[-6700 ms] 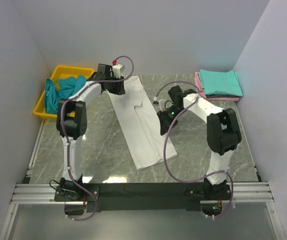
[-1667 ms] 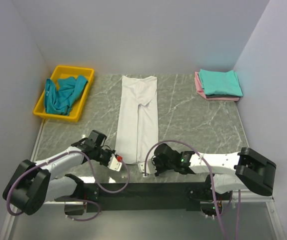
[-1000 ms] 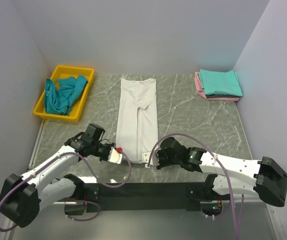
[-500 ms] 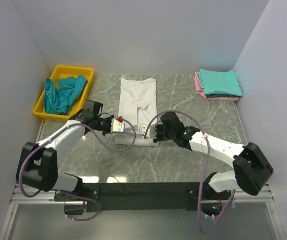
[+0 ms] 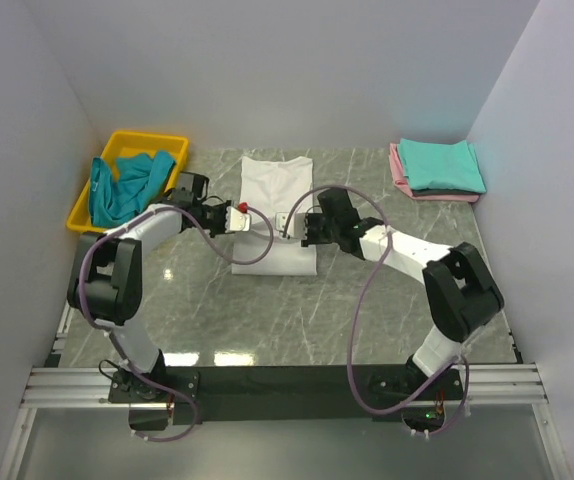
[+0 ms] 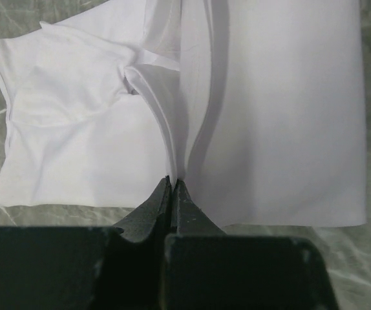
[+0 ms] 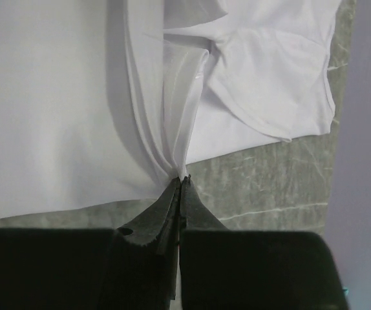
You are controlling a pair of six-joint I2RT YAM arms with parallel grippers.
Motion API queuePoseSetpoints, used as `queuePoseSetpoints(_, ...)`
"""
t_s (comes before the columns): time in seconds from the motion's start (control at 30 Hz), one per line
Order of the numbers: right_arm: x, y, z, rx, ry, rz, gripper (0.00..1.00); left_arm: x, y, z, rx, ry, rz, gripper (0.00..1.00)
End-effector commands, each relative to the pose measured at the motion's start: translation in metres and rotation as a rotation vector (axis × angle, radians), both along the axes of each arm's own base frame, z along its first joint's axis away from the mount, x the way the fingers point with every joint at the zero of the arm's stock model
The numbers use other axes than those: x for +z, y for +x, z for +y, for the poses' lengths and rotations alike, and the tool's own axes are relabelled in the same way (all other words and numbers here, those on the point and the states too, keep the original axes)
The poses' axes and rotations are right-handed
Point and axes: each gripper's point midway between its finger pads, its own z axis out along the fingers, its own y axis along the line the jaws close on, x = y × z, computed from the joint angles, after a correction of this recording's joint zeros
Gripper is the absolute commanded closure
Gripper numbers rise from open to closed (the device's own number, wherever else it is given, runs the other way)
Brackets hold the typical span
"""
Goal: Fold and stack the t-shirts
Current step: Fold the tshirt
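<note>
On opposite sides of the white t-shirt (image 5: 277,185), left gripper (image 6: 172,187) and right gripper (image 7: 180,184) clamp its edges tight.

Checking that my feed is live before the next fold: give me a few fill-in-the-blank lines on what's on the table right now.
1. The shirt pinched by the left gripper and the right gripper is ____ in colour.
2. The crumpled teal shirt lies in a tray that is coloured ____.
3. At the far right, the folded teal shirt rests on top of a ____ one.

Missing words: white; yellow; pink.
</note>
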Motion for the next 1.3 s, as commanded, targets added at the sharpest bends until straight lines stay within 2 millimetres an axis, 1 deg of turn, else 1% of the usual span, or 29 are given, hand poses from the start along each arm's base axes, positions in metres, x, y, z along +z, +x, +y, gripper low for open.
queuePoseSetpoints(0.0, 0.013, 0.025, 0.009, 0.012, 0.031, -0.057, 1.0, 0.014, 0.022, -0.005, -0.047, -0.044, -0.074, 0.99)
queuePoseSetpoints(0.03, 0.015, 0.03, 0.011, 0.013, 0.034, -0.062, 1.0, 0.014, 0.025, -0.004, -0.047, -0.049, -0.078, 0.99)
queuePoseSetpoints(0.1, 0.006, 0.034, 0.012, 0.013, 0.025, -0.05, 1.0, 0.012, 0.034, -0.001, -0.041, -0.049, -0.083, 0.99)
queuePoseSetpoints(0.13, 0.006, 0.038, 0.012, 0.011, 0.028, -0.051, 1.0, 0.01, 0.036, -0.002, -0.045, -0.05, -0.079, 0.99)
queuePoseSetpoints(0.2, -0.004, 0.041, 0.013, 0.01, 0.016, -0.032, 1.0, 0.006, 0.044, 0.0, -0.041, -0.05, -0.071, 0.99)
queuePoseSetpoints(0.23, -0.003, 0.044, 0.012, 0.003, 0.018, -0.036, 1.0, 0.004, 0.045, 0.0, -0.043, -0.05, -0.068, 0.99)
queuePoseSetpoints(0.3, -0.011, 0.049, 0.01, -0.01, 0.006, -0.032, 1.0, -0.002, 0.048, -0.001, -0.054, -0.047, -0.062, 0.99)
queuePoseSetpoints(0.4, -0.012, 0.059, 0.008, -0.042, 0.008, -0.032, 1.0, -0.007, 0.053, -0.002, -0.06, -0.047, -0.058, 0.94)
queuePoseSetpoints(0.43, -0.007, 0.064, 0.01, -0.051, 0.019, -0.047, 0.96, -0.008, 0.054, -0.003, -0.063, -0.046, -0.061, 0.92)
queuePoseSetpoints(0.47, -0.007, 0.066, 0.008, -0.067, 0.024, -0.045, 0.83, -0.009, 0.055, -0.003, -0.062, -0.047, -0.06, 0.84)
queuePoseSetpoints(0.53, 0.001, 0.072, 0.007, -0.099, 0.03, -0.064, 0.68, -0.009, 0.061, -0.003, -0.042, -0.048, -0.053, 0.79)
queuePoseSetpoints(0.57, 0.006, 0.075, 0.005, -0.127, 0.043, -0.066, 0.56, -0.009, 0.063, -0.003, -0.03, -0.052, -0.048, 0.66)
queuePoseSetpoints(0.6, 0.016, 0.081, 0.005, -0.148, 0.058, -0.082, 0.52, -0.005, 0.069, -0.001, 0.014, -0.061, -0.024, 0.61)
queuePoseSetpoints(0.67, 0.027, 0.085, -0.001, -0.199, 0.079, -0.067, 0.51, 0.005, 0.077, 0.007, 0.071, -0.086, -0.002, 0.52)
queuePoseSetpoints(0.73, 0.039, 0.088, -0.005, -0.234, 0.099, -0.047, 0.51, 0.021, 0.086, 0.015, 0.125, -0.124, -0.002, 0.49)
queuePoseSetpoints(0.77, 0.047, 0.086, -0.004, -0.253, 0.126, -0.034, 0.52, 0.033, 0.091, 0.024, 0.178, -0.158, 0.014, 0.48)
queuePoseSetpoints(0.8, 0.054, 0.085, -0.003, -0.259, 0.143, -0.026, 0.53, 0.042, 0.094, 0.029, 0.207, -0.181, 0.028, 0.47)
queuePoseSetpoints(0.83, 0.053, 0.079, -0.004, -0.266, 0.143, 0.012, 0.59, 0.047, 0.092, 0.032, 0.226, -0.21, 0.055, 0.47)
queuePoseSetpoints(0.87, 0.056, 0.072, 0.001, -0.276, 0.183, 0.061, 0.63, 0.056, 0.09, 0.04, 0.268, -0.241, 0.095, 0.48)
queuePoseSetpoints(0.93, 0.058, 0.059, 0.005, -0.295, 0.201, 0.158, 0.68, 0.053, 0.074, 0.045, 0.281, -0.254, 0.156, 0.49)
queuePoseSetpoints(0.97, 0.054, 0.053, 0.009, -0.326, 0.233, 0.228, 0.7, 0.051, 0.065, 0.045, 0.276, -0.258, 0.179, 0.5)
queuePoseSetpoints(1.0, 0.061, 0.05, 0.019, -0.318, 0.273, 0.269, 0.71, 0.044, 0.045, 0.045, 0.274, -0.249, 0.219, 0.5)
queuePoseSetpoints(1.03, 0.049, 0.038, 0.022, -0.355, 0.282, 0.378, 0.71, 0.042, 0.034, 0.045, 0.263, -0.247, 0.232, 0.5)
queuePoseSetpoints(1.07, 0.048, 0.033, 0.027, -0.369, 0.301, 0.425, 0.71, 0.045, 0.023, 0.042, 0.239, -0.246, 0.224, 0.5)
queuePoseSetpoints(1.1, 0.053, 0.029, 0.036, -0.355, 0.34, 0.476, 0.71, 0.033, 0.008, 0.042, 0.242, -0.236, 0.264, 0.5)
queuePoseSetpoints(1.17, 0.039, 0.018, 0.044, -0.409, 0.368, 0.608, 0.71, 0.028, -0.006, 0.037, 0.237, -0.227, 0.279, 0.5)
queuePoseSetpoints(1.2, 0.037, 0.012, 0.051, -0.4, 0.389, 0.666, 0.71, 0.015, -0.017, 0.036, 0.238, -0.217, 0.31, 0.5)
queuePoseSetpoints(1.23, 0.031, 0.008, 0.053, -0.411, 0.395, 0.706, 0.71, 0.012, -0.018, 0.034, 0.233, -0.214, 0.297, 0.5)
queuePoseSetpoints(1.27, 0.02, 0.004, 0.056, -0.446, 0.403, 0.761, 0.71, 0.008, -0.024, 0.027, 0.226, -0.213, 0.309, 0.5)
